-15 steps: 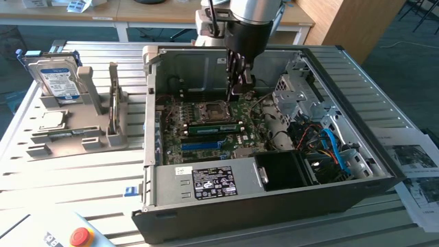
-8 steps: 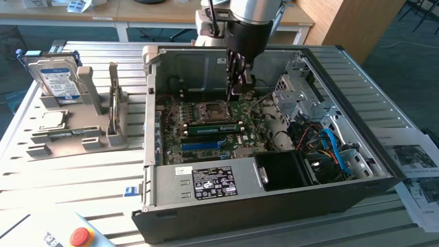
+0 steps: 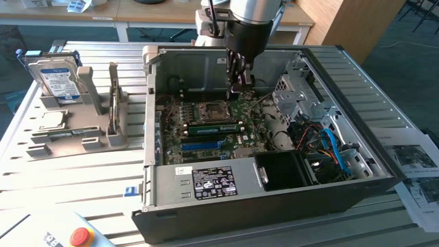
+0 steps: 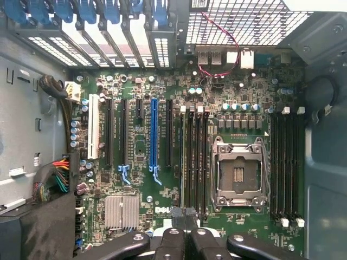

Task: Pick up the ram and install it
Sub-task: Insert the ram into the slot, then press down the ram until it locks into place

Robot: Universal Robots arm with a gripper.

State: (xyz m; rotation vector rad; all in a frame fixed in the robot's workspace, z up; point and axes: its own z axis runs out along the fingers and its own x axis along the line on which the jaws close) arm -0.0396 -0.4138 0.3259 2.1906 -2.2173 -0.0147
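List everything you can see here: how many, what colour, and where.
computer case: one, black and silver, open on the metal table
motherboard: one, green, inside the case
ram: two, green, one in a motherboard slot, one in the grey holder
hard drive: one, silver and blue, upright in the grey holder
processor chip: one, silver, on the holder
stop button: one, red, front corner, exterior view's left
papers: several, white, exterior view's right
gripper: one, black, shut, above the motherboard

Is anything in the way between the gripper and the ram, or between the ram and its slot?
Nothing visible. One ram already sits slotted into the motherboard beside the processor socket, and the shut gripper hangs above it, with open air between.
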